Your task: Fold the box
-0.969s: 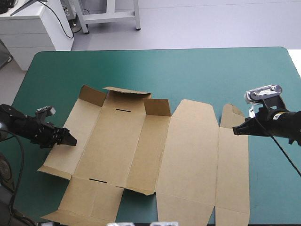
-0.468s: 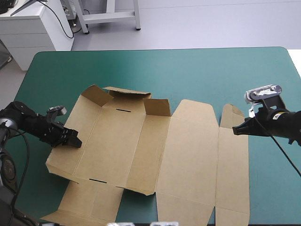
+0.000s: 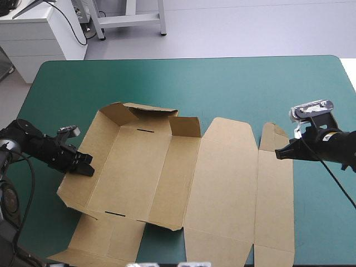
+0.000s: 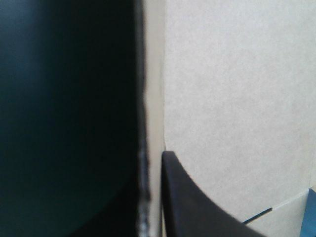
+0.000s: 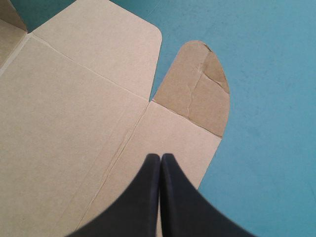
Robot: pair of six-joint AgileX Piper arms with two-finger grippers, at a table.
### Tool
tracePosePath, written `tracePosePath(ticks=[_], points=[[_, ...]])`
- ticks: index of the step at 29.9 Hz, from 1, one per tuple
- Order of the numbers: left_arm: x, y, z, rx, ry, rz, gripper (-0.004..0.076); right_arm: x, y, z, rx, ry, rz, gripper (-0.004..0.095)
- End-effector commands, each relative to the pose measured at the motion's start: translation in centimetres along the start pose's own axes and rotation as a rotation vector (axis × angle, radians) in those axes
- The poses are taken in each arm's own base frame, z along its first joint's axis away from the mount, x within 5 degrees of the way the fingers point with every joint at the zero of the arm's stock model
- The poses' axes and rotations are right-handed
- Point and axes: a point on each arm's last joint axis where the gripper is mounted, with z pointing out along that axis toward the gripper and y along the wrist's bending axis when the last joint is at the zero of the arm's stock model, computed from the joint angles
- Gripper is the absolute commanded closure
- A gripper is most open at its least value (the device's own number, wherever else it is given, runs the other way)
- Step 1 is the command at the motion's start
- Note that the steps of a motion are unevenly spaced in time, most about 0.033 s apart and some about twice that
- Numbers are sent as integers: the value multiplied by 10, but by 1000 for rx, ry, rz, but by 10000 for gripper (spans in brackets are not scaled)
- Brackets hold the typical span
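Flat-cut brown cardboard box (image 3: 222,178) lies mid-table on the teal-green cover (image 3: 222,83). Left gripper (image 3: 88,168) pinches the box's raised wall at 9 o'clock. Right gripper (image 3: 278,154), fingers pressed together, is over the 3 o'clock edge.

Teal-green surface (image 3: 222,83) fills most of the frame, far edge near the top. White cabinet (image 3: 39,36) upper left, beyond the surface's far-left corner.
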Motion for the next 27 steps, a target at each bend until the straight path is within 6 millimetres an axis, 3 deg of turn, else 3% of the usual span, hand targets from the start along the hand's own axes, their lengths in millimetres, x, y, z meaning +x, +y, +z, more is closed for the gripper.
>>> tracePosePath(ticks=[1,5,11,19,27], points=[[-1,-10,-17,-14,12,92,731,-9,-1,-11,24,-85,-2,929],[-17,-22,-29,-52,-20,213,731,-9,-1,-11,24,-85,2,929],[-56,-66,-43,-215,-72,481,731,-9,-2,-11,30,-88,36,929],[-100,-156,-49,-487,-225,895,731,-9,-7,-11,79,-92,89,929],[-114,-237,-49,-679,-418,1229,731,-9,-9,-12,101,-96,112,929]])
